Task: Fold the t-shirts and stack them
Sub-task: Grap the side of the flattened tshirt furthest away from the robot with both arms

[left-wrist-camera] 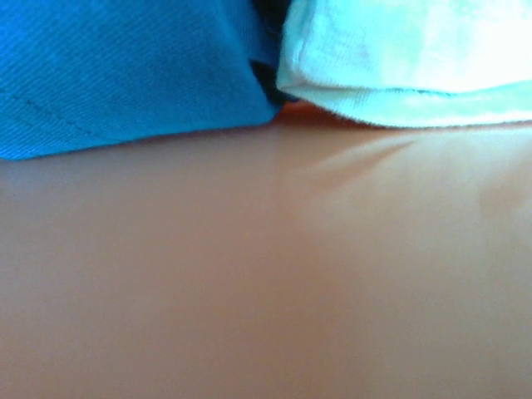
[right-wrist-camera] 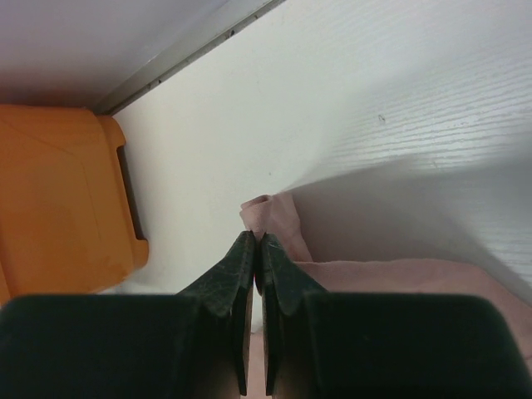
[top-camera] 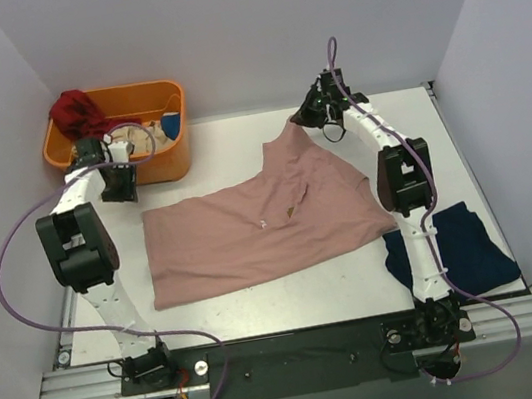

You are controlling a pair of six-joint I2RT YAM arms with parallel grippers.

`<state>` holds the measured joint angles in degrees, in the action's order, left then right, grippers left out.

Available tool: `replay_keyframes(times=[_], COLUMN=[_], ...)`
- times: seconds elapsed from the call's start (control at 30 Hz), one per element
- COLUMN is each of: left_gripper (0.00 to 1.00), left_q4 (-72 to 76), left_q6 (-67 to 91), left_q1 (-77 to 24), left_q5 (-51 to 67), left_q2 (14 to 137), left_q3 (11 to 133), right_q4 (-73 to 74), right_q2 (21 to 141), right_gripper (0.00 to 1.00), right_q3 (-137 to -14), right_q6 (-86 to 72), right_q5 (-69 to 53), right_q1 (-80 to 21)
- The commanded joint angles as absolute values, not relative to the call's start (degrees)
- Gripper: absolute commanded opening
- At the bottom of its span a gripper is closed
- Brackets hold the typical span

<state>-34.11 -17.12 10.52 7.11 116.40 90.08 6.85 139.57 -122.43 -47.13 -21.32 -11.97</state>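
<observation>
The dusty-pink t-shirt (top-camera: 251, 232) lies spread across the middle of the table, a small print on its chest. Its far right corner is lifted toward the back, pinched in my right gripper (top-camera: 308, 118). In the right wrist view the right gripper (right-wrist-camera: 258, 237) is shut on a bunched fold of the pink t-shirt (right-wrist-camera: 278, 214). The dark navy t-shirt (top-camera: 461, 248) lies folded at the near right, beside the right arm. My left gripper (top-camera: 120, 185) hangs at the front wall of the orange bin (top-camera: 171, 159). Its fingers do not show in the left wrist view.
The orange bin (right-wrist-camera: 58, 208) at the back left holds a red cloth (top-camera: 77, 111), a cream cloth (top-camera: 140, 136) and a blue cloth (top-camera: 171, 124). The left wrist view shows blue cloth (left-wrist-camera: 125, 66) and pale cloth (left-wrist-camera: 399, 58) above a blurred orange surface (left-wrist-camera: 266, 274). Walls enclose the table.
</observation>
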Motion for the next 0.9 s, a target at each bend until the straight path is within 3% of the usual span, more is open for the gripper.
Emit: replay_keyframes(times=[0.0,0.5,0.67,0.87], left_gripper=[0.52,0.50,0.47,0.50], left_q4=[-33.22,-51.58,-48.09,-46.50], left_q6=[-16.96,-38.04,-48.32,-54.31], left_q1=[10.37,9.41,5.19,0.53], left_q5=[6.85,13.87,10.91,5.47], left_q2=[116.98,98.89,98.52,104.84], left_q3=[97.38,82.80,77.79,80.85], right_q4=[5.80,5.45,5.54,6.33], right_q2=[133.86,132.89,131.84,130.78], right_gripper=[0.00,0.00,0.00,0.00], right_q3=[-121.11,-120.15,-119.18,-118.92], right_q6=[-45.44,-44.30,-42.72,-40.35], right_q5=[-22.23,-24.17,-24.52,-24.43], right_q1=[-11.34,-11.43,-11.77,-12.30])
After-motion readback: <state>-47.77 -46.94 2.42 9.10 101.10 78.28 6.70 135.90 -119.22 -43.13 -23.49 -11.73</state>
